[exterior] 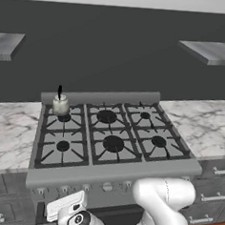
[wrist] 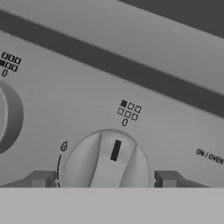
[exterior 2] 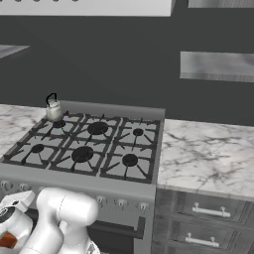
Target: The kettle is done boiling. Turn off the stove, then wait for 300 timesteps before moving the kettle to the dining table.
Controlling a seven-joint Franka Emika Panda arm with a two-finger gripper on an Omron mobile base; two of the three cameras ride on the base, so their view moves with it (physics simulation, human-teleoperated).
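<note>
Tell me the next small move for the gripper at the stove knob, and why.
Probably ease the gripper forward and close on the knob before turning it. In the hand view its fingertips stand open on either side of the knob, not yet gripping it. The diagram above marks the rear-left burner, where the kettle sits on the stove.

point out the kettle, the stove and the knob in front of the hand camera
kettle (exterior: 60, 105), left base view, its silver body
stove (exterior: 113, 170), left base view, bare front ledge
knob (wrist: 106, 162), hand view, its raised centre grip
</note>
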